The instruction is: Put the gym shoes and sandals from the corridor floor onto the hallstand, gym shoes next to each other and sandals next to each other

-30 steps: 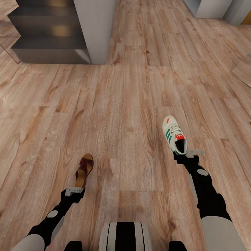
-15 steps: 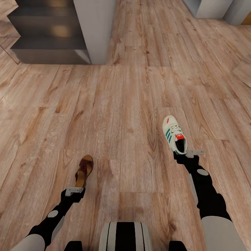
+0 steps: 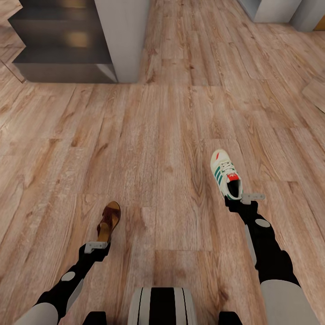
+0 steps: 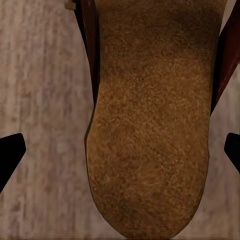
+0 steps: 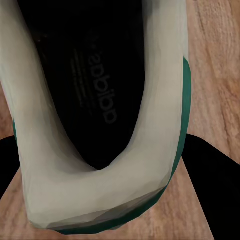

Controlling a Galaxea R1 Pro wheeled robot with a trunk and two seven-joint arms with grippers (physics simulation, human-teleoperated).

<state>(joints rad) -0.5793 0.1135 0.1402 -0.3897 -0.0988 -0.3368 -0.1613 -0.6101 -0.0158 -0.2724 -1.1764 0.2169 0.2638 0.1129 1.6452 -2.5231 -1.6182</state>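
A brown sandal [image 3: 109, 220] with a tan footbed [image 4: 150, 140] lies on the corridor floor [image 3: 158, 135] at the lower left. My left gripper [image 3: 96, 246] stands open at its heel, its dark fingertips [image 4: 10, 155] wide apart and clear of the sandal's sides. A white gym shoe [image 3: 225, 174] with green stripes and a red tongue points away from me on the right. My right gripper [image 3: 240, 197] is shut on its heel [image 5: 100, 200], with black fingers [image 5: 210, 175] pressed against both sides.
A dark stepped unit [image 3: 63, 40] and a grey wall block [image 3: 123, 40] stand at the far left. Pale grey units [image 3: 271, 11] sit at the far right; I cannot tell if they are the hallstand. A tan board [image 3: 316, 92] lies at the right edge.
The sandal has slipped a little toward my left gripper. Both arms and the gym shoe have stayed where they were.
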